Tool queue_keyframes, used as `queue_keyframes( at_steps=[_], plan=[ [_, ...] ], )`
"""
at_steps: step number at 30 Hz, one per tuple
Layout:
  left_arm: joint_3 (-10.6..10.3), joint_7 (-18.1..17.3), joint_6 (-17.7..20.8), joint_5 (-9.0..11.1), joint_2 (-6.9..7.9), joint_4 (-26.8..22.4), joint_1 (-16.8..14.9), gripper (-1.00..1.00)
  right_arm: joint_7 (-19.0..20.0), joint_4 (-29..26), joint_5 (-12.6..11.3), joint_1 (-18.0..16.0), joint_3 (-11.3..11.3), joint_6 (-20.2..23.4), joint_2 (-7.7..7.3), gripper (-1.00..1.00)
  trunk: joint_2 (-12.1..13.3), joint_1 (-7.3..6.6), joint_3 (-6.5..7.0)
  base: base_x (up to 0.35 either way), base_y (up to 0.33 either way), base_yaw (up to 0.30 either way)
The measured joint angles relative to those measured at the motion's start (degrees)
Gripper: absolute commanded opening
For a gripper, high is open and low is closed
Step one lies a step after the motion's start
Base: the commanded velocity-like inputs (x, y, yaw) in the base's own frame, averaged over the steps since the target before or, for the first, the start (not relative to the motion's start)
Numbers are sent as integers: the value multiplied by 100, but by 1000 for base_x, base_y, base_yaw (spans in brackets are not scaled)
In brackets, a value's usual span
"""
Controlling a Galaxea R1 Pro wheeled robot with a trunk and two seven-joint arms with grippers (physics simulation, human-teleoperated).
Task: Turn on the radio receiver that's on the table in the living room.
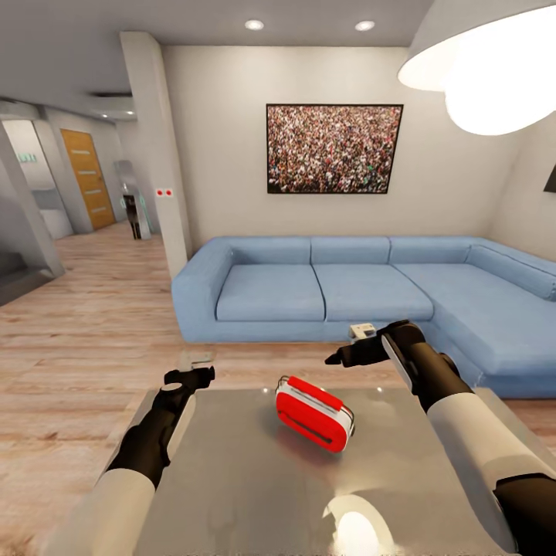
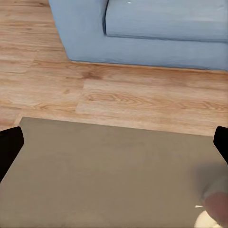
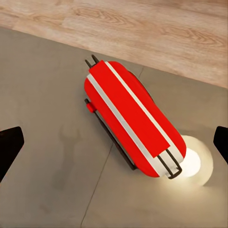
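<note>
radio receiver [image 1: 314, 412]: 1, red with white bands, on the table [image 1: 232, 494], just past centre toward 12 o'clock; nothing touching it.
table: 1, glossy grey top, lamp glare near its front edge.
right gripper [image 1: 337, 358]: above the table's far edge, at 1 o'clock from the radio, well clear; fingers [image 3: 9, 147] wide apart, radio between them in the wrist view.
left gripper [image 1: 202, 375]: at the table's far-left edge, 10 o'clock from the radio; fingers [image 2: 8, 147] apart, holding nothing.
sofa [image 1: 371, 289]: 1, blue corner unit, beyond the table at 12 o'clock.
crowd picture [image 1: 333, 148]: 1, on the wall above the sofa.
dome lamp [image 1: 486, 62]: 1, overhead at 2 o'clock.
obstructions: none between either gripper and the radio.
</note>
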Motion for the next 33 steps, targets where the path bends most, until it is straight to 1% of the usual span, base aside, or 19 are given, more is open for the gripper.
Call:
queue_keyframes(
  at_steps=[6, 9, 10, 11, 13, 15, 17, 24, 33],
  plan=[
    [0, 0, 0, 0, 24, 2, 8, 100, -8, -2, 95, 0, 2, -7, -3, 100, 0, 0, -55, 0, 0, 0],
    [0, 0, 0, 0, 55, 3, 10, 100, -17, -5, 277, 0, -3, -8, -10, 100, 0, 0, -82, 0, 0, 0],
    [0, 0, 0, 0, 61, 3, 13, 100, -21, -4, 393, 0, -5, -9, -18, 100, 0, 0, -91, 0, 0, 0],
    [0, 0, 0, 0, 63, 3, 14, 100, -22, -5, 456, 0, -5, -9, -22, 100, 0, 0, -101, 0, 0, 0],
    [0, 0, 0, 0, 67, 3, 16, 100, -20, -5, 706, 0, -6, -15, -37, 100, 0, 0, -119, 0, 0, 0],
    [0, 0, 0, 0, 69, 3, 17, 100, -15, -5, 830, 0, -7, -16, -42, 100, 0, 0, -137, 0, 0, 0],
    [0, 0, 0, 0, 70, 3, 17, 100, -12, -5, 896, 0, -11, -17, -44, 100, 0, 0, -155, 0, 0, 0],
    [0, 0, 0, 0, 71, -1, 18, 100, -9, -5, 961, 0, -21, -17, -47, 100, 0, 0, -219, 0, 0, 0],
    [0, 0, 0, 0, 71, -4, 18, 100, -1, -7, 964, 0, -24, -17, -45, 100, 0, 0, -302, 0, 0, 0]
  ],
)
